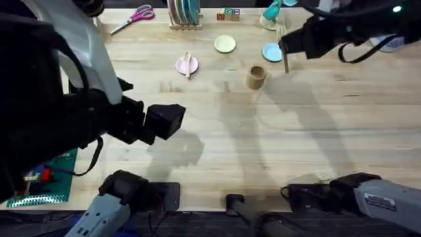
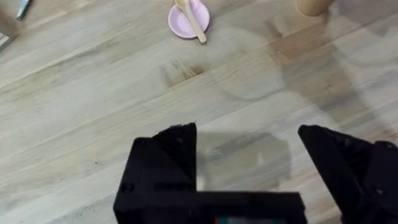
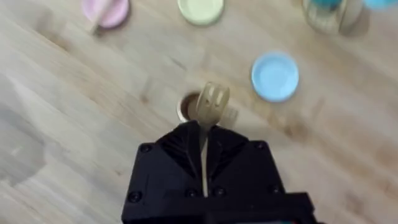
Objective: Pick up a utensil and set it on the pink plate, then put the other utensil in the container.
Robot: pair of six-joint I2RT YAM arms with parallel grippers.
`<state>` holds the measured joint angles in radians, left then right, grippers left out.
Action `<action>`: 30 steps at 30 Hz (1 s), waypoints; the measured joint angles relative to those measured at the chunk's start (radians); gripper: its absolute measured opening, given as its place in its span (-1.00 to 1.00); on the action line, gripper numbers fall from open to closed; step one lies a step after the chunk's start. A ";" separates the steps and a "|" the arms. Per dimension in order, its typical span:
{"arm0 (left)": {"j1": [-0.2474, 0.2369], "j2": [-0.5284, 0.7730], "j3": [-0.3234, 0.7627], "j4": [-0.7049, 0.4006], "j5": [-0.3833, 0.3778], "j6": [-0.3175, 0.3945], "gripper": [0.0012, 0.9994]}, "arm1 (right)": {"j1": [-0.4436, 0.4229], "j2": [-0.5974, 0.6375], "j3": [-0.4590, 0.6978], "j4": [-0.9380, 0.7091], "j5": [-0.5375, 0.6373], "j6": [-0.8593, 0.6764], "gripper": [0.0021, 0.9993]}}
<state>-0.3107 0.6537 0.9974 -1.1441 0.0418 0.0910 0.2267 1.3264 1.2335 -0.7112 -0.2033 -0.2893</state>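
Observation:
The pale wooden spoon (image 1: 188,64) lies across the small pink plate (image 1: 182,65) at the far middle of the table; both also show in the left wrist view, spoon (image 2: 194,23) on plate (image 2: 183,22). My right gripper (image 1: 287,47) is shut on the wooden fork (image 1: 285,61), held above the table just right of the tan container (image 1: 256,77). In the right wrist view the fork (image 3: 211,102) sticks out from the gripper (image 3: 204,149), tines over the container (image 3: 186,107). My left gripper (image 2: 249,149) hangs open and empty over bare table, well short of the plate.
A yellow plate (image 1: 225,44) and a light blue plate (image 1: 272,51) lie beyond the container. Pink-handled scissors (image 1: 135,15), a rack of plates (image 1: 184,13), toy blocks (image 1: 228,13) and a teal object (image 1: 272,12) line the far edge. A green board (image 1: 49,184) sits near left.

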 joint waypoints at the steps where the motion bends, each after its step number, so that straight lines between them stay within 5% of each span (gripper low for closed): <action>1: 0.000 0.000 0.000 0.000 0.000 0.000 0.99 | -0.010 -0.005 0.000 0.012 -0.025 -0.018 -0.94; 10: 0.000 0.000 0.000 0.000 0.000 0.000 0.99 | -0.100 -0.009 -0.029 0.141 -0.306 -0.247 -0.94; 30: 0.000 0.000 0.000 0.000 0.000 0.000 0.99 | -0.226 -0.009 -0.397 0.710 -0.705 -0.463 -0.94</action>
<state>-0.3107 0.6537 0.9974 -1.1442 0.0418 0.0913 0.0007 1.3174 0.8363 -0.0010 -0.9086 -0.7525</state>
